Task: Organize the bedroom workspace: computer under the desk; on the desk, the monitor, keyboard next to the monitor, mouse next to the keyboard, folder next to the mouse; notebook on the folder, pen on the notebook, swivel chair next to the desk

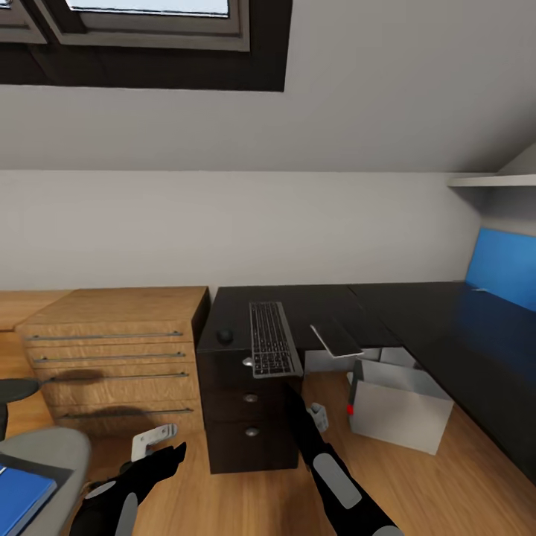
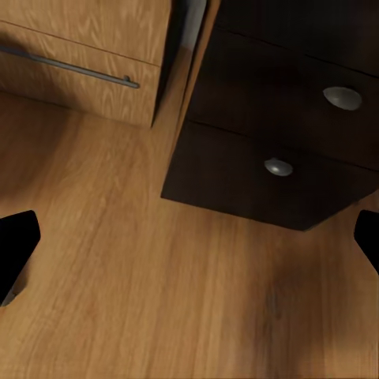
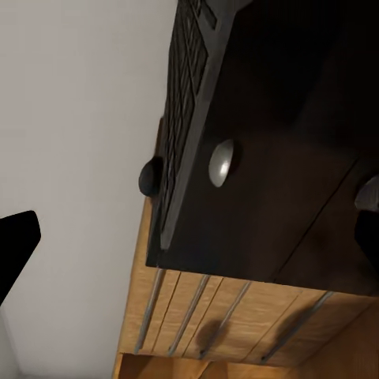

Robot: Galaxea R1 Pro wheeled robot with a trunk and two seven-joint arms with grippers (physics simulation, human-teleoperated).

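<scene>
Keyboard (image 1: pixel 272 339) lies on the black tabletop (image 1: pixel 417 313) over the drawer unit (image 1: pixel 249 417), near end overhanging the front edge; mouse (image 1: pixel 225 336) just beside it. Likely step: seating the keyboard. Next: nudge it fully on, w/o hitting the mouse. Right gripper (image 1: pixel 318 415) hangs low below that end, left gripper (image 1: pixel 152 441) over the floor; both jaws spread, empty. Blue folder (image 1: pixel 22 495) still on the chair seat (image 1: pixel 45 450)
</scene>
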